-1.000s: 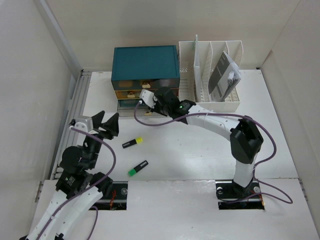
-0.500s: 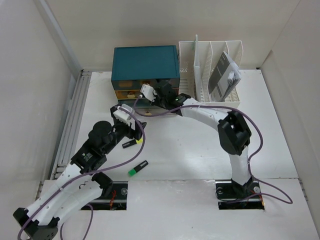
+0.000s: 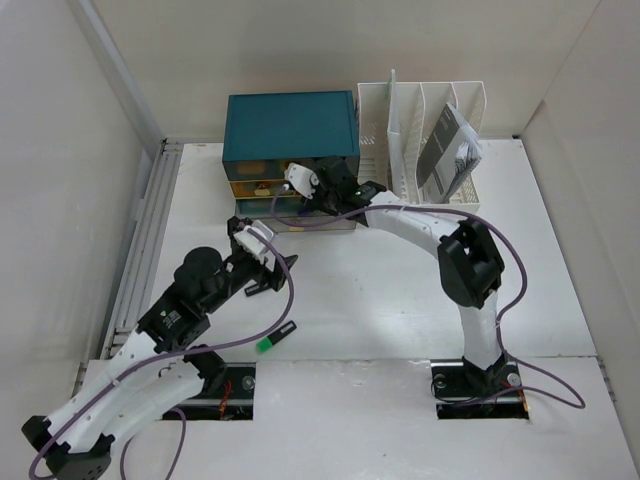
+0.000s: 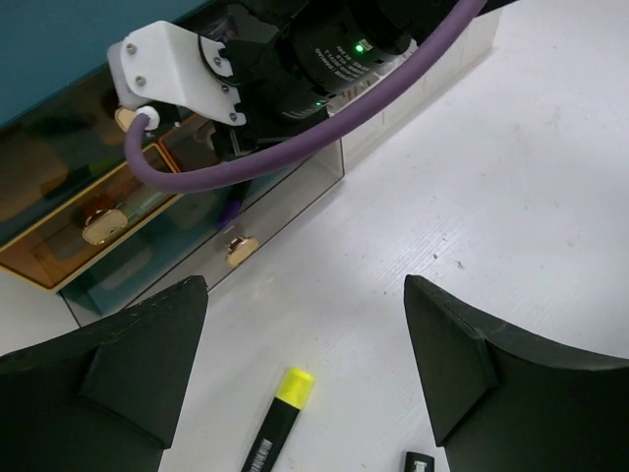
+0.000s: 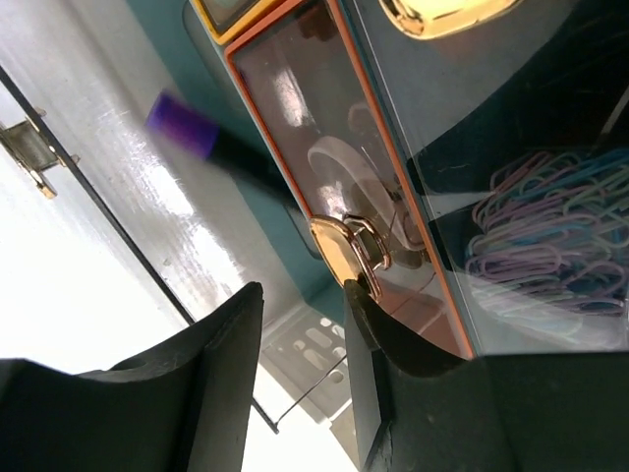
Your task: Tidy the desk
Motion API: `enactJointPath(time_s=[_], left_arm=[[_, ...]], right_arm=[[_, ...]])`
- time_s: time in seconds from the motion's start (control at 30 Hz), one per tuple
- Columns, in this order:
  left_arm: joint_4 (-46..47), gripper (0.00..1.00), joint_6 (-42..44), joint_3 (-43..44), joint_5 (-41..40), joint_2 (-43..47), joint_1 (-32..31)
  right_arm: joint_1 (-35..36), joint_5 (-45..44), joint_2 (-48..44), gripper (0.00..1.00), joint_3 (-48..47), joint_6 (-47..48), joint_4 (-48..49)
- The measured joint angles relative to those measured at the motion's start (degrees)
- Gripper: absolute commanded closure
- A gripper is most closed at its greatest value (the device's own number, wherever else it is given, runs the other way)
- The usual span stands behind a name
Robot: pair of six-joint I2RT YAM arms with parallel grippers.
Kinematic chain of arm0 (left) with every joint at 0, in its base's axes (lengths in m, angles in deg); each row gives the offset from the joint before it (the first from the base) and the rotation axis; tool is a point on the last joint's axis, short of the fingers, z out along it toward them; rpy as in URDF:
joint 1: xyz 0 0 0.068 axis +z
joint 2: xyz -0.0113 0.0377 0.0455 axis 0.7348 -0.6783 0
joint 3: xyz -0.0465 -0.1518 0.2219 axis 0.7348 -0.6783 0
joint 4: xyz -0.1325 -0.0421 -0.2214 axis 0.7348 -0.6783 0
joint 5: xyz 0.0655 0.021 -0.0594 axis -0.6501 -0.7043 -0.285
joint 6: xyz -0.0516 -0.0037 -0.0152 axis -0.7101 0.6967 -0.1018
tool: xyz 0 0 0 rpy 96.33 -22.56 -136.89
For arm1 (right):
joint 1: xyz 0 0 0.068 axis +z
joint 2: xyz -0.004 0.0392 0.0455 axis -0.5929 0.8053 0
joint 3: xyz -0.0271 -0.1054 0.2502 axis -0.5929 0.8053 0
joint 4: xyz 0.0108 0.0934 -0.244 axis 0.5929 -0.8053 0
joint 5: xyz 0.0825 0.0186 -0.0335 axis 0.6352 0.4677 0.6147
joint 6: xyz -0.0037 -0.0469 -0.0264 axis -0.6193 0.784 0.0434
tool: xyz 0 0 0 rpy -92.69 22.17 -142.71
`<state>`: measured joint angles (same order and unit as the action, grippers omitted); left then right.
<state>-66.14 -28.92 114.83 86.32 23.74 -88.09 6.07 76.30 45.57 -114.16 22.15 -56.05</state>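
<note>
The white desk (image 3: 400, 300) carries a teal drawer box (image 3: 290, 125) at the back. A yellow-capped black highlighter (image 4: 280, 418) lies on the desk just below and between the fingers of my open left gripper (image 4: 305, 282). In the top view the left gripper (image 3: 270, 272) hovers over it and hides most of it. A green-capped highlighter (image 3: 272, 338) lies nearer the front. My right gripper (image 3: 305, 200) is at the drawer fronts. In the right wrist view it (image 5: 302, 288) is slightly open, one fingertip touching a gold drawer handle (image 5: 344, 246).
A white slotted file rack (image 3: 420, 150) with a booklet stands to the right of the drawer box. The clear drawers hold a purple-capped marker (image 5: 182, 128) and paper clips (image 5: 531, 236). A metal rail (image 3: 150, 230) runs along the left edge. The right arm's wrist (image 4: 314, 59) is behind the left gripper.
My left arm has swung forward and right, so its open gripper is now over the yellow highlighter. My right gripper has moved up against the drawer fronts.
</note>
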Motion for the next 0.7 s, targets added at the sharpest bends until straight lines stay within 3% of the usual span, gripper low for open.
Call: enactJointPath(time_s=[0.13, 0.27, 0.5, 0.7], left_arm=[[0.2, 0.25, -0.92, -0.13, -4.28, 1.51, 0.0], [1.68, 0.31, -5.55, -1.46, -17.29, 4.2, 0.0], [3.74, 0.28, -14.73, -1.9, -45.09, 6.32, 0.0], [4.48, 0.24, -18.99, -3.54, -54.18, 6.78, 0.0]], right_arm=[[-0.07, 2.64, -0.26, 0.56, 0.02, -0.22, -0.55], [-0.11, 12.96, -3.52, 0.56, 2.21, 0.74, -3.32], [0.92, 36.7, -10.43, 0.56, 4.55, 10.75, -10.08], [7.72, 42.84, -8.13, 0.56, 5.27, 14.47, -11.65]])
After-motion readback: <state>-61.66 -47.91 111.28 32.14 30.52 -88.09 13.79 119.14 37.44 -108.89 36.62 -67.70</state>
